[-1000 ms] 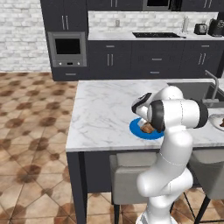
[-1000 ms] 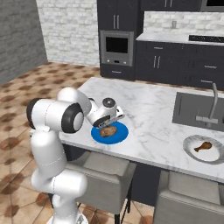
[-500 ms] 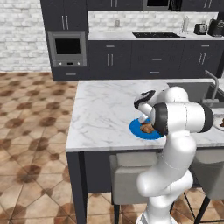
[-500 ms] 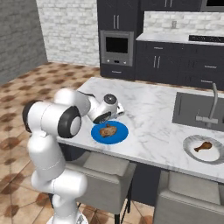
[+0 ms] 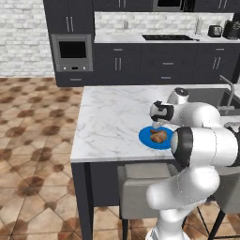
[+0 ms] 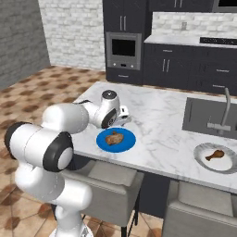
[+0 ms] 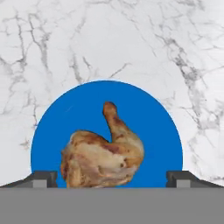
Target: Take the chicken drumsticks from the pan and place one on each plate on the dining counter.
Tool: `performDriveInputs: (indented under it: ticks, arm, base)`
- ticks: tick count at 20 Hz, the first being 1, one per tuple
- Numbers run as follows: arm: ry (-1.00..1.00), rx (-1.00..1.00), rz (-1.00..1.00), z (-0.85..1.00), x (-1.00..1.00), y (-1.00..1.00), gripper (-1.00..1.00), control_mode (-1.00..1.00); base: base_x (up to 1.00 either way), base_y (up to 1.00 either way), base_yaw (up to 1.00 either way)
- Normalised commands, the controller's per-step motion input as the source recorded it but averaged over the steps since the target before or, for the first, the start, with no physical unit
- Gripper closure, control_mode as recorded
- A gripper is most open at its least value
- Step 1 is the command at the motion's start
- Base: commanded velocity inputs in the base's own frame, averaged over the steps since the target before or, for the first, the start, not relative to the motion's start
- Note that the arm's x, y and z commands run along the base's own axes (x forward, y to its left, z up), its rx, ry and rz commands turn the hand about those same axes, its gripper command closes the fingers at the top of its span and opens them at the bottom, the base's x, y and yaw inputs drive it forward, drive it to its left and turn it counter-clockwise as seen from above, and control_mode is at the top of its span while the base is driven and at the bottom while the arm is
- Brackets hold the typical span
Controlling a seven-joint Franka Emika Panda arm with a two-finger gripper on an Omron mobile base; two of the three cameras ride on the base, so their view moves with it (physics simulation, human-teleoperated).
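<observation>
Basically both drumsticks look delivered: one drumstick (image 7: pixel 105 153) lies on the blue plate (image 7: pixel 61 127) near the counter (image 5: pixel 112 122) front edge, the other drumstick (image 6: pixel 215 155) on the pale plate (image 6: pixel 203 163) by the sink (image 6: pixel 203 118). End effector (image 7: pixel 111 177) hangs open just above the blue plate, holding nothing, fingertips (image 7: pixel 43 178) wide either side of the meat. Main risk I'd guess is a low or sideways retreat: a finger clips the drumstick or plate rim and shoves it toward the edge, so lift straight up first
</observation>
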Motion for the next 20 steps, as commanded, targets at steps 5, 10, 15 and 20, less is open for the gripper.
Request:
performDriveInputs:
  ticks: [5,10,15,20]
  arm:
    - [0.35,0.02,-0.32,0.59,-0.61,-0.05,-1.00,-1.00]
    - [0.12,0.05,-0.26,0.44,-0.89,-0.18,-1.00,-1.00]
    - [-0.01,0.06,-0.21,0.26,-1.00,-0.15,-1.00,-1.00]
    - [-0.04,0.07,-0.17,0.23,-1.00,-0.09,-1.00,-1.00]
  base:
    - [0.00,0.00,0.00]
    - [0.00,0.00,0.00]
    - [0.00,0.00,0.00]
    - [0.00,0.00,0.00]
